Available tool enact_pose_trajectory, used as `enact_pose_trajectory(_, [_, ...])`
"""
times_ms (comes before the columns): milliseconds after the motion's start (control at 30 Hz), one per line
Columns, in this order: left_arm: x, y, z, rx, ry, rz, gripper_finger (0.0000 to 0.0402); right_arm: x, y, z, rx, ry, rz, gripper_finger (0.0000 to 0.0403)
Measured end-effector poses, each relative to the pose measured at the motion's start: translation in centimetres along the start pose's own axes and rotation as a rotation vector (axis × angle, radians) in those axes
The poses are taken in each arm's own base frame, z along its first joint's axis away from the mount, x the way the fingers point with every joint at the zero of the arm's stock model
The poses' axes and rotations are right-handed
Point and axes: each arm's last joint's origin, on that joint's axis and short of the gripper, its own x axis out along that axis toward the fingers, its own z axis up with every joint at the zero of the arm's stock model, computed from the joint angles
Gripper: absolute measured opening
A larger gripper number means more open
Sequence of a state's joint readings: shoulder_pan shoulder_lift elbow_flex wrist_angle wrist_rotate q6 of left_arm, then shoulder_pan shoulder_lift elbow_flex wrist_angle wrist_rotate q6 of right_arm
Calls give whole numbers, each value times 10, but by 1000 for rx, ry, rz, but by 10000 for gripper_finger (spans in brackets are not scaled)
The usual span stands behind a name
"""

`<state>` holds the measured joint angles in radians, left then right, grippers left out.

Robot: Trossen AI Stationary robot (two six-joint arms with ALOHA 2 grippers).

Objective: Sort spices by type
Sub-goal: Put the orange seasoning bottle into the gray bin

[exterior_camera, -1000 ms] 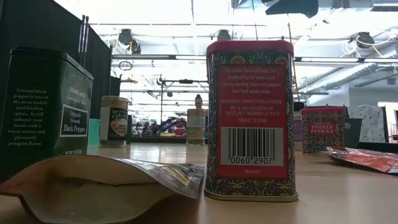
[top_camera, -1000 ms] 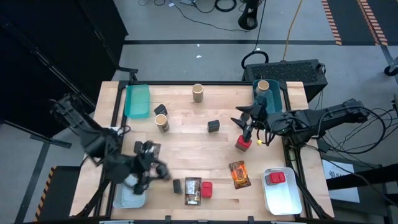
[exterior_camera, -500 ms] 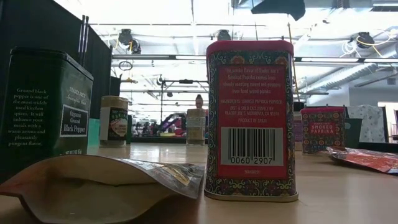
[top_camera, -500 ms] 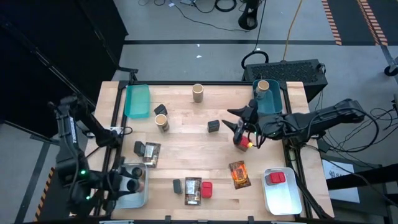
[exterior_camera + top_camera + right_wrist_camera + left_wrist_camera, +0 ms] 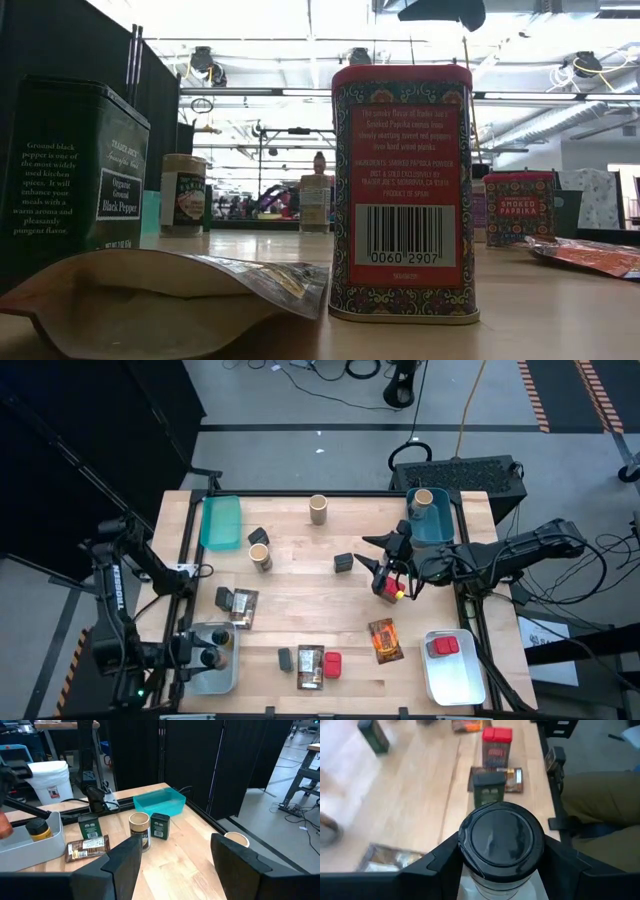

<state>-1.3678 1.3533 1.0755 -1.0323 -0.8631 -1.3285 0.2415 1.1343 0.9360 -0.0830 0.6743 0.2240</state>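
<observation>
We judge two placements to be in hand at once. Our left claw is clenched on a black-lidded jar over the clear-white bin at the near left corner of the worktop, so the next move there calls for lowering the jar upright into the bin and letting go. Our right claw hovers, fingers spread, over a red tin standing right of centre; it seems to need a descent and a squeeze across the tin's flat sides before a carry to the near right bin, where another red tin already lies. The jar's lid is smooth, round and glossy. The red tins are squarish printed metal, the dark green pepper tin likewise boxy, the tan cylinders matte and round, and the brown-orange packets flat, crinkly and likely slippery to pinch.
</observation>
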Motion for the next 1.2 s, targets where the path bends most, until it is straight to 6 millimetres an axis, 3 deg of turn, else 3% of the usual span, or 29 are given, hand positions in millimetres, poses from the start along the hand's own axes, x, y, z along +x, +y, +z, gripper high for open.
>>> enact_pose_trajectory(400, [10, 1, -18, -21, 19, -27, 211, 0, 0, 0, -16, 0, 0, 219])
enact_pose_trajectory(500, [17, 10, -30, 49, 48, 33, 211, 0, 0, 0, -19, -1, 0, 219])
enact_pose_trajectory(700, [28, 20, -49, -13, 93, 47, 211, 0, 0, 0, -22, -1, 1, 219])
enact_pose_trajectory(1200, [29, 22, -46, 51, 32, 58, 211, 0, 0, 0, -21, -3, 3, 219])
